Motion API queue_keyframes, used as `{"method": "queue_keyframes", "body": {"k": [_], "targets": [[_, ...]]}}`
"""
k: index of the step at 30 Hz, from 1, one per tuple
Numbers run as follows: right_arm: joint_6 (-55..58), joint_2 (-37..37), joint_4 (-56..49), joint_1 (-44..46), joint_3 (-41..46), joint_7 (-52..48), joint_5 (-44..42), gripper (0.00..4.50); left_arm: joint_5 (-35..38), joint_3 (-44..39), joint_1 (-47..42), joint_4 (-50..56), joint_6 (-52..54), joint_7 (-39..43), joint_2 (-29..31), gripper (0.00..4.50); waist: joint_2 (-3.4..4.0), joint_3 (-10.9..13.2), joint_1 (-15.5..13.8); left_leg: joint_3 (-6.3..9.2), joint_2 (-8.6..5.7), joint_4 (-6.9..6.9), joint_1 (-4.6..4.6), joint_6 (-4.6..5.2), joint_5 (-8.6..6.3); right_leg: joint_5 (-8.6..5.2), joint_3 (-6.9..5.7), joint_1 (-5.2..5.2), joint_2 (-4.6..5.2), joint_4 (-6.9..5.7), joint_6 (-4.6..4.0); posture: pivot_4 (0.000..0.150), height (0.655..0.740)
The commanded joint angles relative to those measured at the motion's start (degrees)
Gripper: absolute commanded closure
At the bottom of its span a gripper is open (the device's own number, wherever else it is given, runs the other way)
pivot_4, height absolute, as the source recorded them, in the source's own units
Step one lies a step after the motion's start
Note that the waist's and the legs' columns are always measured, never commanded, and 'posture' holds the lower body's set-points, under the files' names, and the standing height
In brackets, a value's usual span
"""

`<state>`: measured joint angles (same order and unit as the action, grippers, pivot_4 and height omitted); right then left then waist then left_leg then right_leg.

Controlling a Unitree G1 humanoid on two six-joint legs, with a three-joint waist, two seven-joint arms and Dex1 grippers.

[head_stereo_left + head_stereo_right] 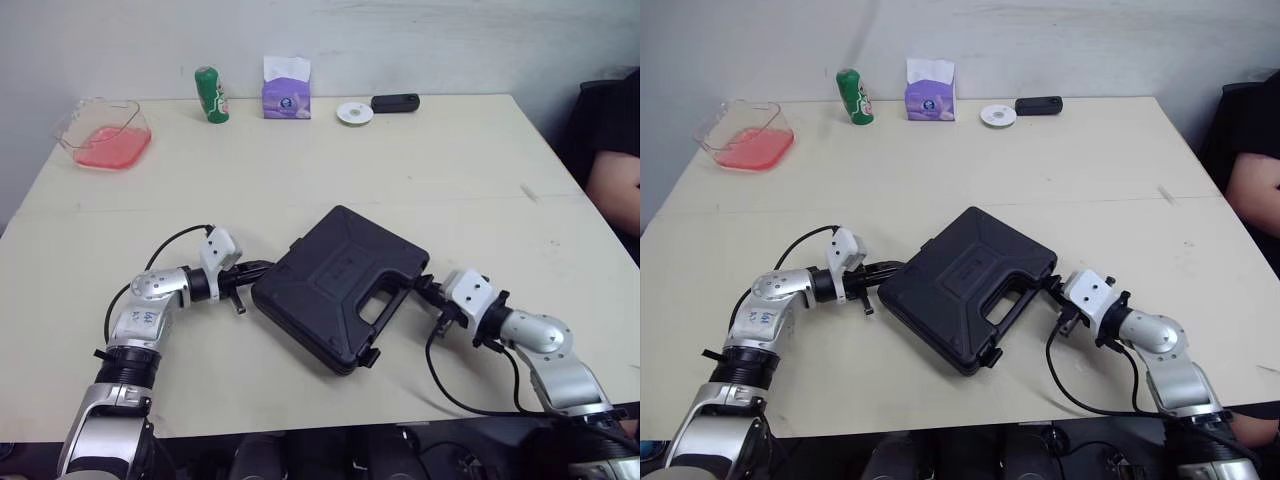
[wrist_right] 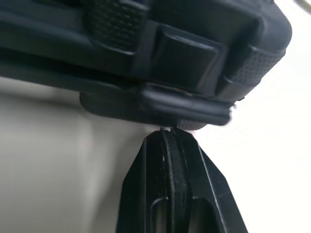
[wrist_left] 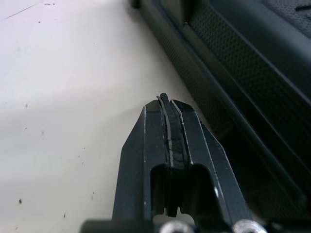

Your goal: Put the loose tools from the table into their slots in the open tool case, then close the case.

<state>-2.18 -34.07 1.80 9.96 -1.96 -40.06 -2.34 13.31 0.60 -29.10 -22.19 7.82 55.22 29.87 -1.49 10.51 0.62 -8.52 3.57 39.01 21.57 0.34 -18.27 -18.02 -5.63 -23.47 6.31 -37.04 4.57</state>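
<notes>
The black tool case (image 1: 340, 285) lies closed on the table's near middle, its handle side towards the right arm. My left gripper (image 1: 262, 268) is shut, with its tip against the case's left edge (image 3: 228, 92). On the other side my right gripper (image 1: 422, 285) is shut too, its tip touching a latch (image 2: 184, 109) on the case's handle side. Nothing is held in either gripper.
Along the far edge of the beige table (image 1: 300, 170) stand a clear container with red contents (image 1: 103, 135), a green can (image 1: 211, 95), a purple tissue box (image 1: 286, 92), a white disc (image 1: 354, 113) and a small black device (image 1: 395, 102). A person (image 1: 613, 150) sits at the right.
</notes>
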Motion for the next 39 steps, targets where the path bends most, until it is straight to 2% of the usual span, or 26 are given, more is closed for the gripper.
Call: {"method": "queue_keyframes", "body": {"k": [1, 10, 17, 26, 31, 33, 36, 39], "targets": [[-1.8, 1.1, -0.2, 0.8, -0.9, 0.9, 1.1, 4.5, -0.3, 0.4, -0.3, 0.3, -0.9, 1.0, -0.1, 4.45, 0.0, 0.0, 0.3, 0.0, 0.0, 0.0, 0.0, 0.0, 0.0, 0.0, 0.0, 0.0, 0.0, 0.0, 0.0, 0.15, 0.74], [-2.6, 4.4, -1.8, 3.0, -3.5, 0.0, 1.2, 4.5, -1.7, 0.7, -0.9, -1.7, -2.5, 2.6, 1.6, 4.45, 0.01, 0.0, 1.3, 0.0, 0.07, -0.02, 0.0, -0.01, 0.0, 0.0, 0.01, -0.01, 0.02, 0.02, -0.01, 0.15, 0.74], [-5.4, 2.9, -3.3, 0.9, -2.8, -3.8, -0.7, 4.5, 0.0, 0.1, -0.4, 2.2, -0.6, 7.5, 4.9, 4.45, 0.04, 0.0, 1.0, -0.01, 0.04, -0.07, 0.03, -0.03, -0.01, -0.02, 0.0, -0.05, -0.04, 0.06, -0.02, 0.15, 0.74], [-1.4, 0.2, -8.9, -3.2, 1.0, -4.8, -3.5, 4.5, 1.7, -3.3, 3.0, 5.7, 0.7, 7.7, 8.5, 4.45, 0.05, 0.0, 0.9, 0.01, 0.02, -0.06, 0.03, -0.02, -0.01, -0.01, 0.0, -0.04, 0.15, 0.04, -0.02, 0.15, 0.74], [-0.6, -2.9, -12.3, -8.4, 5.3, -5.3, -5.9, 4.5, 9.0, -9.9, 4.6, 9.3, 4.1, 11.5, 12.8, 4.45, 0.06, 0.0, 0.9, 0.04, 0.05, -0.11, 0.03, -0.04, -0.03, -0.02, -0.01, -0.04, 0.18, 0.1, -0.02, 0.15, 0.74], [-0.3, -3.9, -13.4, -10.8, 7.7, -5.5, -7.4, 4.5, 12.8, -11.4, 4.6, 14.6, 9.1, 11.8, 13.9, 4.45, 0.08, 0.1, 0.9, 0.03, 0.03, -0.11, 0.03, -0.04, -0.04, -0.02, -0.01, -0.03, 0.21, 0.11, -0.02, 0.15, 0.74], [-0.7, -5.0, -13.9, -13.5, 10.6, -6.5, -9.5, 4.5, 17.8, -11.0, 2.5, 23.2, 17.4, 9.4, 13.4, 4.45, 0.08, 0.1, 0.6, 0.07, 0.02, -0.1, 0.02, -0.02, -0.05, -0.01, -0.02, 0.02, 0.22, 0.12, 0.0, 0.15, 0.74], [0.3, -5.0, -14.1, -15.4, 12.2, -7.1, -11.9, 4.5, 17.9, -7.1, 0.1, 27.9, 20.7, 7.9, 11.5, 4.45, 0.08, 0.1, 0.2, 0.09, -0.02, -0.1, -0.01, -0.01, -0.06, 0.01, 0.01, 0.07, 0.19, 0.11, 0.02, 0.15, 0.74]]}}
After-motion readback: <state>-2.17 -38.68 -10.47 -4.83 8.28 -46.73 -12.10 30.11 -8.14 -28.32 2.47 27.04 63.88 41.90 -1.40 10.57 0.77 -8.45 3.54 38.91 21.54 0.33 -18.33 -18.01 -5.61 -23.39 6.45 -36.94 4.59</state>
